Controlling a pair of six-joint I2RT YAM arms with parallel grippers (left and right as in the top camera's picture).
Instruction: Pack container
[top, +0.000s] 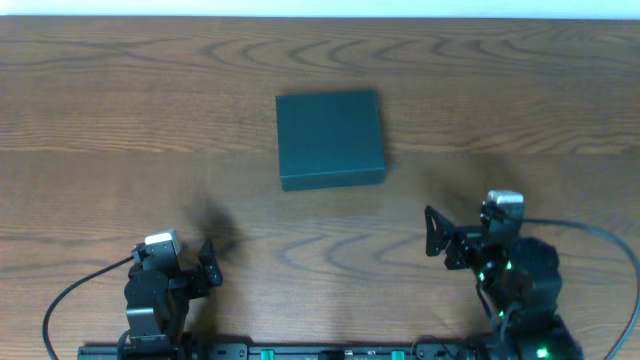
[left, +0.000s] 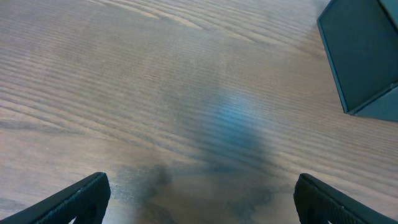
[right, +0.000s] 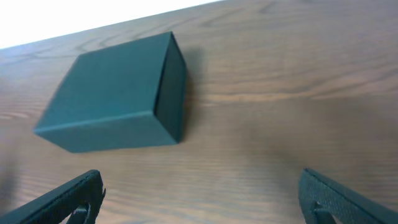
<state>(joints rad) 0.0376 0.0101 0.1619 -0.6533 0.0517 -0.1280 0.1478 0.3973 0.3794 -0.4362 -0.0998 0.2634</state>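
Note:
The container (top: 330, 138) is a dark teal square box. It lies shut on the wooden table, at the centre of the overhead view. It also shows at the top right of the left wrist view (left: 364, 53) and at the upper left of the right wrist view (right: 118, 93). My left gripper (top: 207, 266) is open and empty, near the front left, well short of the box. My right gripper (top: 437, 236) is open and empty at the front right, a little nearer the box. No snack packets are in view.
The wooden table (top: 120, 110) reaches to a white strip along its far edge. Black cables loop from both grippers out to the sides and down to the front edge.

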